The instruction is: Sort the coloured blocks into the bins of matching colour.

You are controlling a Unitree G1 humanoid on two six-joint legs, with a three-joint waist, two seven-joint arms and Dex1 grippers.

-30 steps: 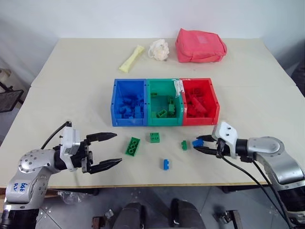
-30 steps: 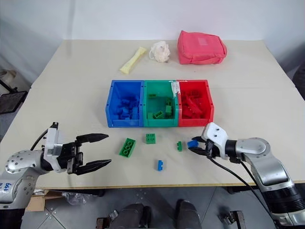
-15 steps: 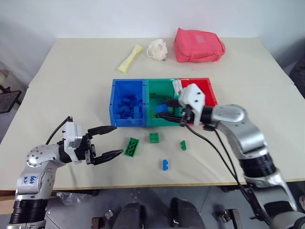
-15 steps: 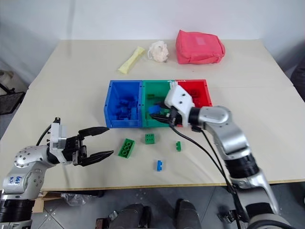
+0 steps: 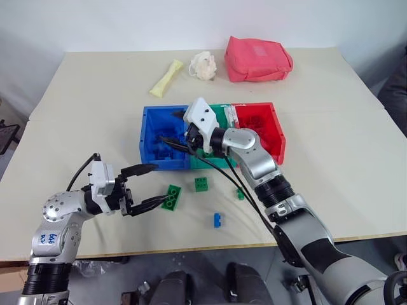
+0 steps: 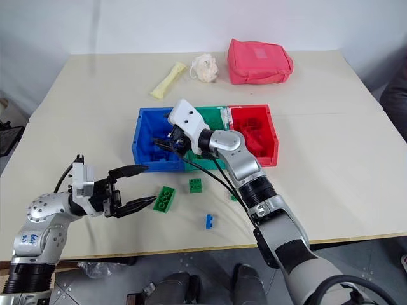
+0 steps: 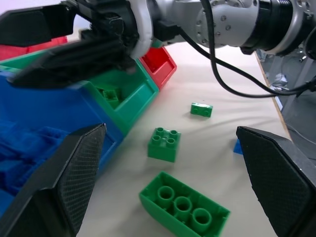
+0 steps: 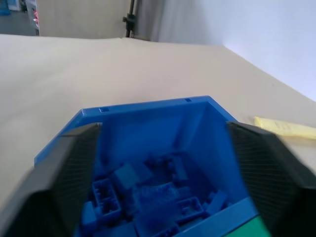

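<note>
Here the right gripper (image 5: 170,142) reaches level over the blue bin (image 5: 147,136), jaws released, empty.

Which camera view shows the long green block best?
The left wrist view: the long green block lies close between the open left gripper fingers, the three round tubes of its underside plain. Both eye views show it small on the table, beside the fingertips.

- The left hand (image 5: 145,186) sits low at the near left, its arm bent, pointing level toward the right with its two black fingers spread wide.
- The right arm reaches far across to the left; the right hand (image 5: 170,142) points left, fingers parted, empty.
</note>
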